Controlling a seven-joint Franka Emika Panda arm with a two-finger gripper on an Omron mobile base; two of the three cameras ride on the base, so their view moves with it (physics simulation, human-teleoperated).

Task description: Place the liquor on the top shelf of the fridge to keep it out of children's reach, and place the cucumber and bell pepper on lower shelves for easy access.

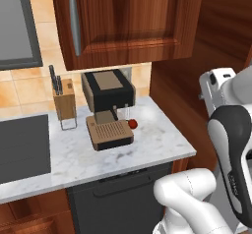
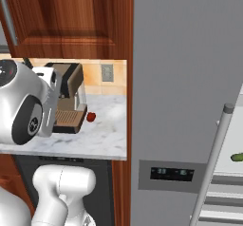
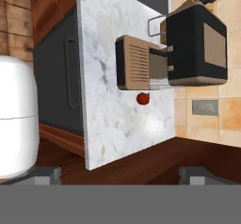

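In the left base view, a dark cooktop (image 1: pixel 22 147) is set flush in the white marble counter (image 1: pixel 157 144). To the right of it stands a wooden knife block (image 1: pixel 64 100) with dark handles, on a wire stand. Next is a boxy coffee machine (image 1: pixel 108 98), black and tan, with a ribbed drip tray. The bell pepper (image 1: pixel 132 124), small, round and glossy red, rests on the counter just beside the tray's right edge. Wood-grain cabinets (image 1: pixel 128 21) hang above; the wall is tan tile.

In the right base view, the smooth grey fridge (image 2: pixel 185 78) stands right of the counter, with a dark dispenser panel (image 2: pixel 172 174) and a long bar handle (image 2: pixel 216 156). The cucumber (image 2: pixel 237 157), dark green, lies on a white shelf at the far right edge.

In the hand view, the gripper (image 3: pixel 122 175) has its jaws spread wide, holding nothing.
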